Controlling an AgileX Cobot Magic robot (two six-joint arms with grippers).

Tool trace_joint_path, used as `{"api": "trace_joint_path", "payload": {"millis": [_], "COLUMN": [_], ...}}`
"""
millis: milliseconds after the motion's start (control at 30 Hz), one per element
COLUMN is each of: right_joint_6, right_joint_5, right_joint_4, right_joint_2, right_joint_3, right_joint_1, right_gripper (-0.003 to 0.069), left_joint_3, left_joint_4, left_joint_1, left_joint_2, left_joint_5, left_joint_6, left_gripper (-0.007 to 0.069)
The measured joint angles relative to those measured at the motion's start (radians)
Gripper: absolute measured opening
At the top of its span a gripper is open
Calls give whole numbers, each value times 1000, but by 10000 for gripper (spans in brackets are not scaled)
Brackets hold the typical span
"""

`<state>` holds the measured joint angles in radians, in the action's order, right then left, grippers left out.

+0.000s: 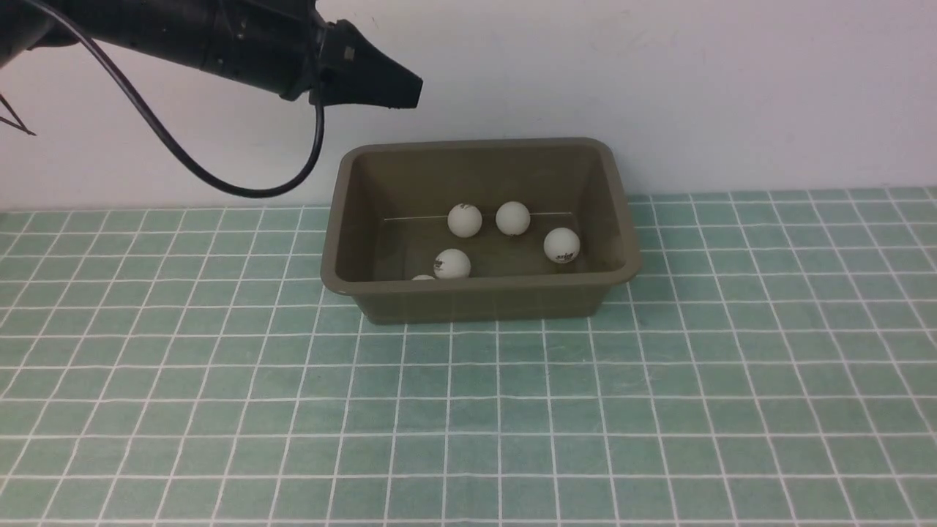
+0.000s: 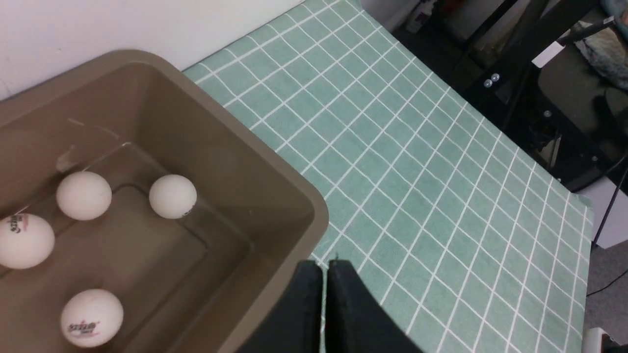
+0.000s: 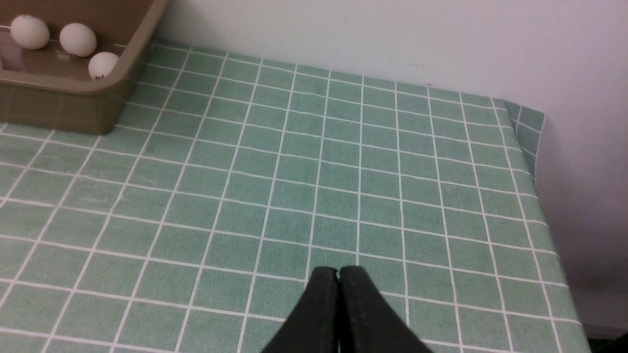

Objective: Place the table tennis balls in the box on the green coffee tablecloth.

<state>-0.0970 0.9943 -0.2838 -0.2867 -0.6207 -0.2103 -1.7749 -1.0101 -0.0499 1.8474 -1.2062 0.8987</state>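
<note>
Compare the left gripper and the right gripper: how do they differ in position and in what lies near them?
The left gripper is raised beside the box, at the box's left; the right gripper is off to the box's right, apart from it, over the green coffee tablecloth. In the front view the left gripper is visible, while the right gripper is out of frame. Both are shut, black and hold nothing.

The box [image 1: 479,296] stands on the tablecloth [image 1: 468,410] at its far edge, against the wall [image 1: 659,88]. Inside lie the balls [image 1: 512,218]: two toward the far wall, one right, one near-left, and apparently a fifth [image 1: 423,277] behind the near rim.
</note>
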Motion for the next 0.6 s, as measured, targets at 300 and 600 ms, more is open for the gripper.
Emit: {"api": "trace_joint_path", "payload": {"millis": [300,600], "right_joint_6": [0,0], "right_joint_5": [0,0], "right_joint_4": [3,3], "right_joint_2": [0,0], "right_joint_3": [0,0], "right_joint_1": [0,0], "right_gripper": [-18,-18], "left_joint_3": [29,231], "left_joint_4": [279,523], "left_joint_1": [-30,-31], "left_joint_2": [-250,-575], "left_joint_5": [165,481], "left_joint_6": [4,-40], "left_gripper": [-4,-4]}}
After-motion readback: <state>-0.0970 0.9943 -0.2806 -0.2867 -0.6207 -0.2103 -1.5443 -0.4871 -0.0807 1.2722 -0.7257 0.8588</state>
